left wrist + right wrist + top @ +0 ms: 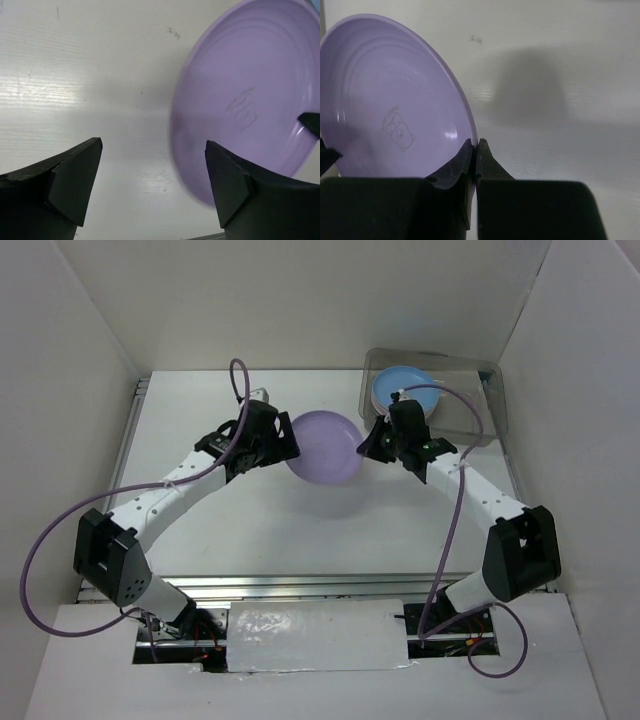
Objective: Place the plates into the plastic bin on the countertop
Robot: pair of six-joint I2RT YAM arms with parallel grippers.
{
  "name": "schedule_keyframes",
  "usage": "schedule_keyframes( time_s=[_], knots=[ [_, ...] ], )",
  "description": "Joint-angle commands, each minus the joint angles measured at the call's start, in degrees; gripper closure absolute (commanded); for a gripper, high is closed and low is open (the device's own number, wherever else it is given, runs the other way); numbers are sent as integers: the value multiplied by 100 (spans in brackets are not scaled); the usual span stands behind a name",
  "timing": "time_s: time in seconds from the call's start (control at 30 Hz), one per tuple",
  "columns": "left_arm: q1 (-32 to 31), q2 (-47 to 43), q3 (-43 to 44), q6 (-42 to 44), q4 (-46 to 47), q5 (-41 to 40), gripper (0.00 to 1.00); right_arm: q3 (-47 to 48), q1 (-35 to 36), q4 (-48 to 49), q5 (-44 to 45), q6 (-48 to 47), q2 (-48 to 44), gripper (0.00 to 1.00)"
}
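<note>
A lavender plate (322,448) hangs tilted above the countertop (250,525) between my two arms. My right gripper (368,443) is shut on its right rim; in the right wrist view the jaws (475,142) pinch the edge of the plate (390,100). At the plate's left edge, my left gripper (290,440) stands open. In the left wrist view its fingers (152,145) are spread wide, with the plate (250,100) ahead of the right one and nothing held. The plastic bin (495,390) sits at the back right with a blue plate (400,385) inside.
White walls close in the countertop on the left, back and right. A metal rail (300,588) runs along the front edge. Purple cables (455,500) loop from both arms over the work area.
</note>
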Motion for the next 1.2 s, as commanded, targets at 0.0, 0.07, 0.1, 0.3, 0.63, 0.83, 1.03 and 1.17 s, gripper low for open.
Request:
schedule_keyframes(
  time_s=[0.0, 0.07, 0.1, 0.3, 0.63, 0.83, 1.03, 1.17],
  knots=[
    [76, -341, 363, -441, -412, -618, 1, 1077, -626, -286, 503, 339, 325, 100],
    [111, -508, 338, -521, -608, -899, 1, 1729, -988, -864, 1152, 567, 937, 100],
    [120, -753, 285, -504, -652, -961, 1, 2481, -1198, -1051, 1243, 620, 1211, 100],
    [191, -1897, -514, -99, -941, -1067, 1, 5745, -2553, -2343, 893, 946, 3672, 100],
    [331, -2654, -1113, 489, -1294, -927, 1, 7060, -3108, -2266, 189, 955, 5046, 100],
    [349, -2671, -1148, 560, -1241, -707, 1, 6848, -2941, -2178, 206, 893, 5142, 100],
    [349, -2768, -1175, 612, -1250, -777, 1, 6453, -2853, -2063, 391, 928, 5029, 98],
    [349, -2759, -1148, 639, -1250, -769, 1, 6189, -2792, -2019, 593, 894, 4695, 37]
  ],
)
